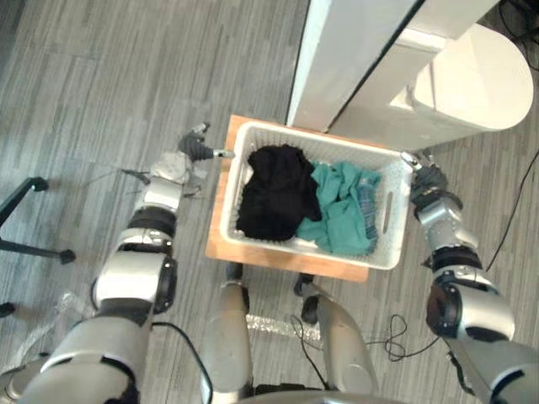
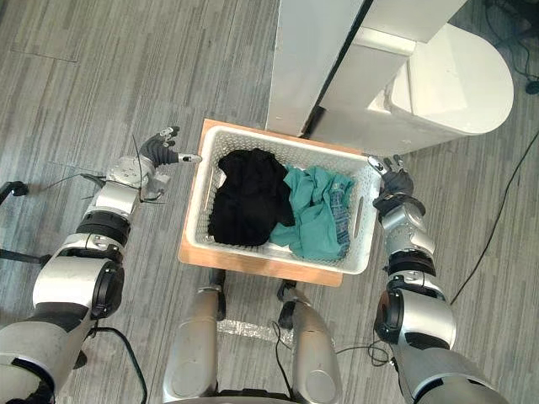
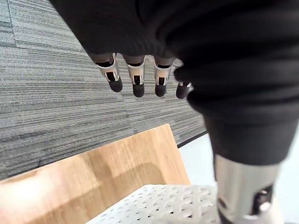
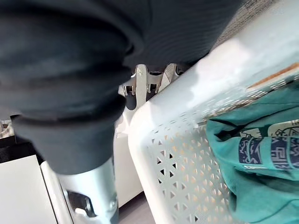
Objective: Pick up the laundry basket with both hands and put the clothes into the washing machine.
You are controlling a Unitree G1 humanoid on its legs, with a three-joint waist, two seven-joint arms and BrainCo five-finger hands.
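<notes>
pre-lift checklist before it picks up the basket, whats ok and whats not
1. Laundry basket resting flat on the wooden stand: ok.
2. Clothes contained: ok. The black garment and the teal garment both lie inside the walls.
3. Left hand gripping the basket: not ok. It is open beside the left rim and holds nothing.
4. Right hand gripping the basket: not ok. It sits at the far right corner, close to the rim.
5. Washing machine open to receive the clothes: cannot tell.
</notes>
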